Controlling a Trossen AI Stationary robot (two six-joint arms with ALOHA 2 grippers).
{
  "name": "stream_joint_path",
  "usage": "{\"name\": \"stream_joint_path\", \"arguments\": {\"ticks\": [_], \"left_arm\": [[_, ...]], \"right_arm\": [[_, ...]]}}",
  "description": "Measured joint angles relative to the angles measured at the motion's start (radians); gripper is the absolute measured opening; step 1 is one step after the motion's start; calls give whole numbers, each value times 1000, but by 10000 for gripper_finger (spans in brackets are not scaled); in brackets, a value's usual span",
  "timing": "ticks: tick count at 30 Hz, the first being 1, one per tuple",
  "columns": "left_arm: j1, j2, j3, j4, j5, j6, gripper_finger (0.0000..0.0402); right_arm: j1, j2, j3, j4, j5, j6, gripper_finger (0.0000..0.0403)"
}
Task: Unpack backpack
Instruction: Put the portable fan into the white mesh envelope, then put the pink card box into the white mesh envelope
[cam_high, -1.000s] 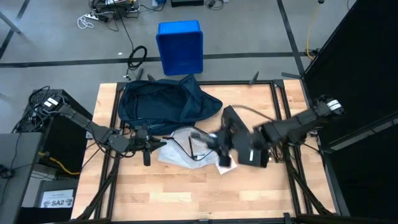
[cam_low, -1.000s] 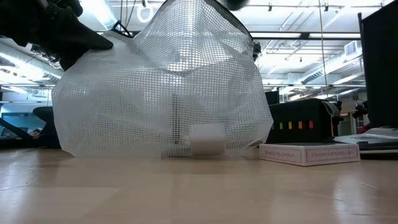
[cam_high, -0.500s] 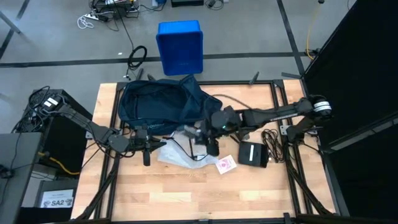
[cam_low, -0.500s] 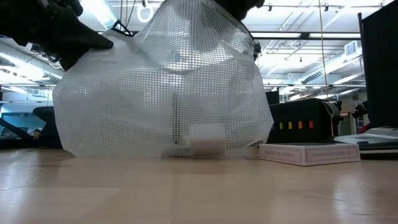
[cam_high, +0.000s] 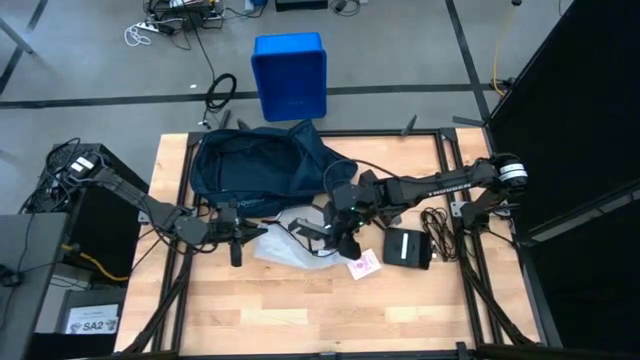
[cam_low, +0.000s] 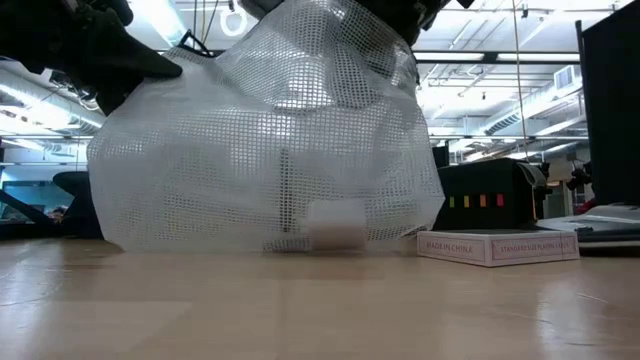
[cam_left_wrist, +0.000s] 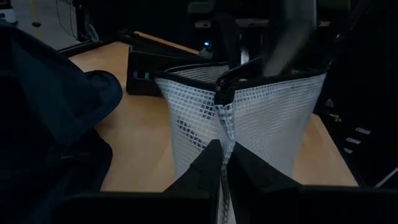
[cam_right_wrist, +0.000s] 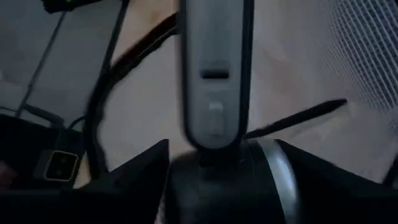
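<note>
High view: the backpack (cam_high: 262, 165) lies at the bench's (cam_high: 300, 310) far left. The left hand (cam_high: 236, 236) is clamped on a white mesh pouch (cam_high: 290, 243); the right hand (cam_high: 335, 225) sits over that pouch's right end.

Low view: pouch stands upright beside a flat card box (cam_low: 497, 247).

Left wrist view: fingers (cam_left_wrist: 205, 177) pinch the mesh edge.

Right wrist view: a grey handle-like object (cam_right_wrist: 214, 74) sits between the right hand's fingers; grip cannot be confirmed.

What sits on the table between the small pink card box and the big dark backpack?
In the high view, the white mesh pouch and the right pincer sit between the card box and backpack.
</note>
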Motion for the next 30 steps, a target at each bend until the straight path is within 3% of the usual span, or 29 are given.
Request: {"name": "stream_joint_path", "arguments": {"ticks": [4, 8, 16, 22, 30], "left_arm": [[0, 0, 0, 2, 0, 0, 0], [0, 0, 0, -1, 2, 0, 0], [0, 0, 0, -3, 2, 0, 0], [0, 0, 0, -2, 1, 0, 0], [0, 0, 0, -1, 1, 0, 0]], "right_arm": [[11, -4, 0, -2, -1, 0, 302], [17, -6, 9, -22, -3, 0, 304], [26, -5, 225, -340, 97, -12, 257], [95, -6, 405, -527, 231, -47, 220], [206, -5, 418, -801, 363, 26, 176]]}}
